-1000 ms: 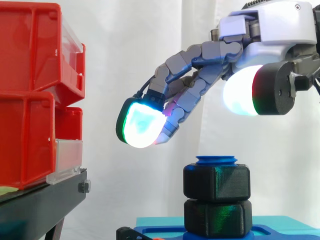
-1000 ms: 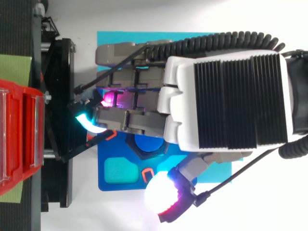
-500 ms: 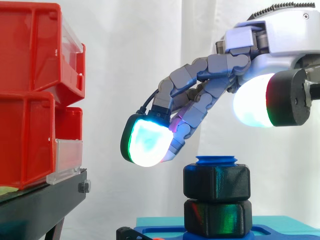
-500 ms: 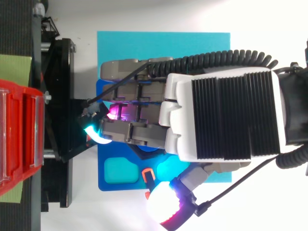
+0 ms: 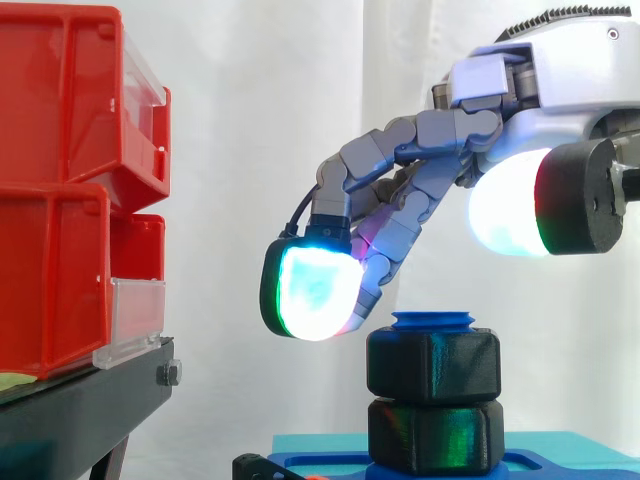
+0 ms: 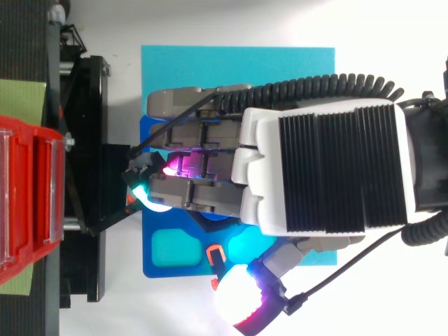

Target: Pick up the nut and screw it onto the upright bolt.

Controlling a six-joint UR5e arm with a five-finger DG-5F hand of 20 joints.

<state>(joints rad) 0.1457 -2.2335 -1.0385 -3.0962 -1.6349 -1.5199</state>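
Here the top nut (image 5: 433, 364) on the upright bolt (image 5: 433, 320) sits just below the hand (image 5: 560, 60), between its wide-spread, empty fingers (image 5: 312, 290) and thumb.

The side camera stands close beside the work, level with the stacked black nuts (image 5: 432, 365) on the blue bolt (image 5: 432, 321). It faces across them toward the white curtain (image 5: 260, 100), with the red bins (image 5: 60, 200) on their black stand (image 5: 90, 410) at its left edge and the hand (image 5: 400, 190) entering from its right. The top camera looks straight down and takes in a wider area: bins at its left edge, the hand reaching in from the right above the blue base plate (image 6: 168, 272) and cyan mat (image 6: 210, 63). Both views share bins, stand, hand and base plate.
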